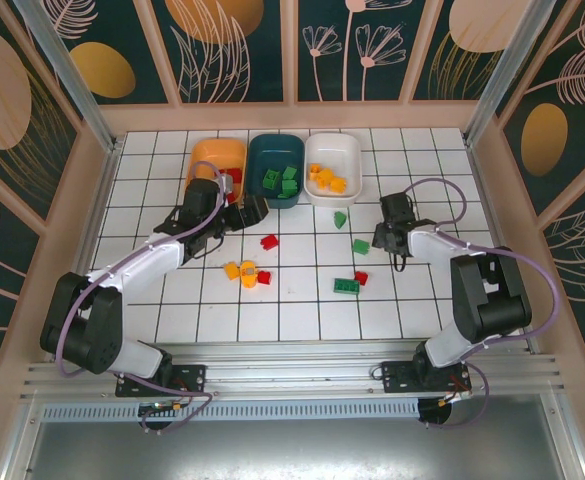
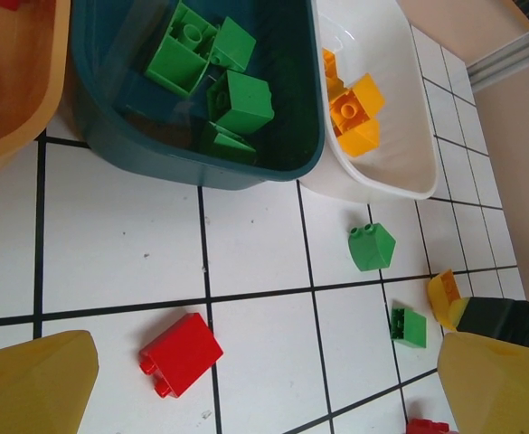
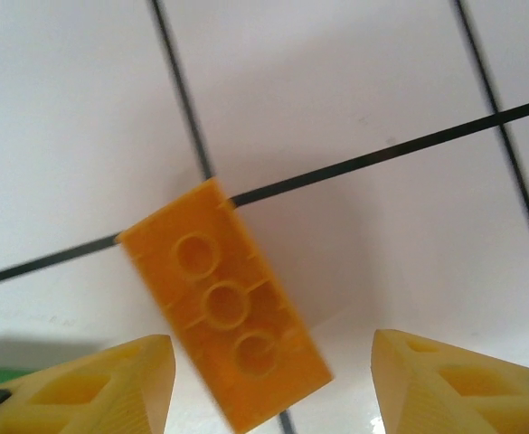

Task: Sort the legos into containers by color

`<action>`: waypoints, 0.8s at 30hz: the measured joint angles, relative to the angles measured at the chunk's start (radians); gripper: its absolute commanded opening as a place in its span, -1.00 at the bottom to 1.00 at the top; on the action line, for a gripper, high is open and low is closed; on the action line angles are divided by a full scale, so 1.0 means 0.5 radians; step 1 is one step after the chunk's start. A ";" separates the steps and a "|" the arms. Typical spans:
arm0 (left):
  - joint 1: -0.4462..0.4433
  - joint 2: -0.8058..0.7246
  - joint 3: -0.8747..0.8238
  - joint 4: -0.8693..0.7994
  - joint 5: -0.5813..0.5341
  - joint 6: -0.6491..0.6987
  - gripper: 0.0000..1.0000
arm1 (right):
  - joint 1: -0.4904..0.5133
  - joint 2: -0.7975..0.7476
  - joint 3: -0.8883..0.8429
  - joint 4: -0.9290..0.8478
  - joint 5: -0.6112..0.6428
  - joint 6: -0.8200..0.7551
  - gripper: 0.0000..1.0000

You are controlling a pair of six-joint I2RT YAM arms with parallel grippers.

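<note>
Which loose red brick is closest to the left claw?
The lone red brick beside the left claw. The other two reds lie farther off, one beside orange-yellow bricks, one beside a green brick.

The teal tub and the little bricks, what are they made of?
The teal tub looks like smooth, shiny plastic: light glints on its rounded wall. The red brick and the orange brick look like hard moulded plastic too, with crisp edges, even colour and round studs or sockets.

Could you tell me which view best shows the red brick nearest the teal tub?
Left wrist: the red brick looms large and sharp. The top view shows it small; the right wrist faces an orange brick.
</note>
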 measured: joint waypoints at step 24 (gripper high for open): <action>-0.040 0.119 0.098 -0.014 0.029 0.000 0.91 | -0.034 0.065 0.041 0.105 -0.024 -0.058 0.43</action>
